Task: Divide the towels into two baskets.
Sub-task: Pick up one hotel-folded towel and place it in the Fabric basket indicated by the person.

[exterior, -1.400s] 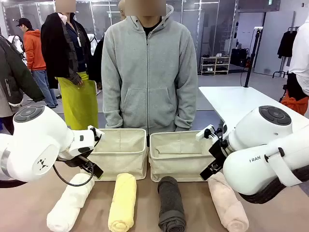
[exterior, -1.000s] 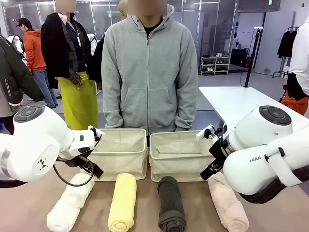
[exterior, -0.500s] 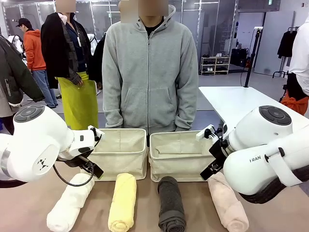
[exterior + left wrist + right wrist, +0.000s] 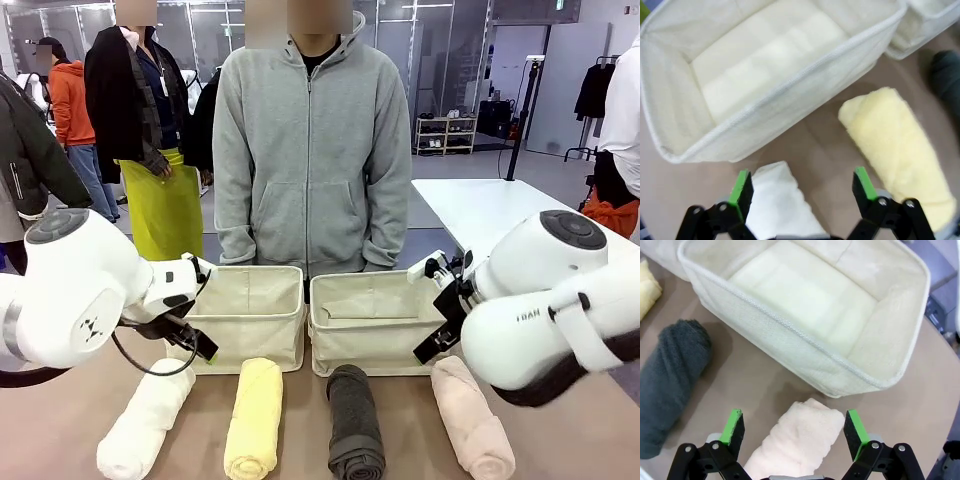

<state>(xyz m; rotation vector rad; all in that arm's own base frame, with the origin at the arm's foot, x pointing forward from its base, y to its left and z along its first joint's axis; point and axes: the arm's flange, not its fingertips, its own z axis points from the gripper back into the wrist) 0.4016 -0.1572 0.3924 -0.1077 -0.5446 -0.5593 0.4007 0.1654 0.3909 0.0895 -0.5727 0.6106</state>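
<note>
Four rolled towels lie in a row along the bottom of the front view: the white towel (image 4: 145,425) at lower left, then the yellow towel (image 4: 254,420), the grey towel (image 4: 355,425) and the pink towel (image 4: 472,420) at lower right. Just behind them, mid-frame, the left basket (image 4: 250,325) and right basket (image 4: 370,330) stand side by side on the desk (image 4: 60,435), with nothing in them. A person (image 4: 310,150) in a grey hoodie stands behind the baskets. The left hand (image 4: 192,345) hangs over the far end of the white towel, and the right hand (image 4: 430,347) over the far end of the pink one.

In the left wrist view, the left hand (image 4: 802,182) is spread wide with nothing in it. The white towel (image 4: 775,205) sits at the bottom between its fingers, nearer one of them. The yellow towel (image 4: 900,150) lies at right, and the left basket (image 4: 790,107) spans the upper frame.

In the right wrist view, the right hand (image 4: 794,427) is likewise spread wide, gripping nothing. The pink towel's (image 4: 797,442) end lies between its fingers, apart from both. The grey towel (image 4: 670,385) is at left, and the right basket (image 4: 775,345) is across the top.
</note>
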